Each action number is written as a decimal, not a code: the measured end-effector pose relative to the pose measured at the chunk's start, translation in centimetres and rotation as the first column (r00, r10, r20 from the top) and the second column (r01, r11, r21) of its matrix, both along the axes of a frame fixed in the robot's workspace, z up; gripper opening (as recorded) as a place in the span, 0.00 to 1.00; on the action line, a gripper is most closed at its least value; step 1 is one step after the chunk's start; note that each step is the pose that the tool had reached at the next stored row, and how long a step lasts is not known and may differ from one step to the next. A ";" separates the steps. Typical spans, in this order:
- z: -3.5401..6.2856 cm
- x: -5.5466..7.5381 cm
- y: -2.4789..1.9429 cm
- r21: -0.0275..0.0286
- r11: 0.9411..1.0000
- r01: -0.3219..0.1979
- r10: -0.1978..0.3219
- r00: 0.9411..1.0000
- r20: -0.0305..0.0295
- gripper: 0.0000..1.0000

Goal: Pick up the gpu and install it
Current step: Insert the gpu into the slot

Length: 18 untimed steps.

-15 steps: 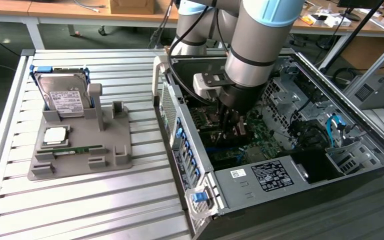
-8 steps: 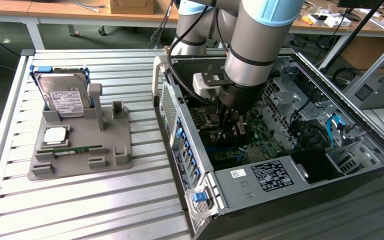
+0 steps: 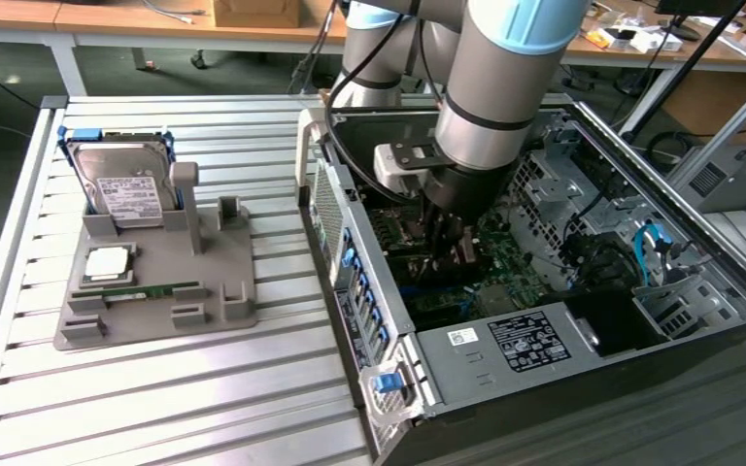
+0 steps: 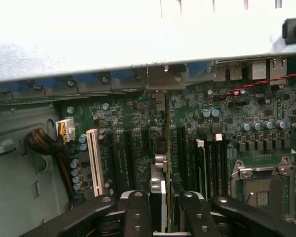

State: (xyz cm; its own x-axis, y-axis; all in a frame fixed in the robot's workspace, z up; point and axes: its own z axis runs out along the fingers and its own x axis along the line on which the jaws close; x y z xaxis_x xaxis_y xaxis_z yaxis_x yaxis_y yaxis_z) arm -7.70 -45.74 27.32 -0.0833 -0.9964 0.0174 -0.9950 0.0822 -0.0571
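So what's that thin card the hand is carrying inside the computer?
That is the gpu, seen edge-on: a thin flat card with a silver metal strip along a dark board. It stands upright, clamped between the black fingers of the hand, above the black slots on the green motherboard inside the open computer case.

A slatted metal table (image 3: 152, 379) carries everything. Directly under the gripper (image 3: 451, 254) on it lies an open computer case (image 3: 736, 291); well to the gripper's side lies a grey parts holder (image 3: 224, 291).
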 end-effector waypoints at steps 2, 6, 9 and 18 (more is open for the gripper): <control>-0.07 0.0 0.00 0.000 1.000 0.000 0.000 1.000 0.000 0.27; -0.21 0.0 0.01 -0.001 1.000 0.000 0.000 1.000 0.000 0.27; -0.28 -0.1 0.02 -0.001 1.000 0.000 0.000 1.000 0.000 0.27; -0.61 -0.3 0.20 -0.001 1.000 0.000 0.000 1.000 0.000 0.27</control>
State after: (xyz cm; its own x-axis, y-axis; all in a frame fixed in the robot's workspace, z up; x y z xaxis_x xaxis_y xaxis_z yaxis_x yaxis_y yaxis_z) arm -7.96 -45.54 26.71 -0.0834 -0.9963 0.0185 -0.9950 0.0822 -0.0571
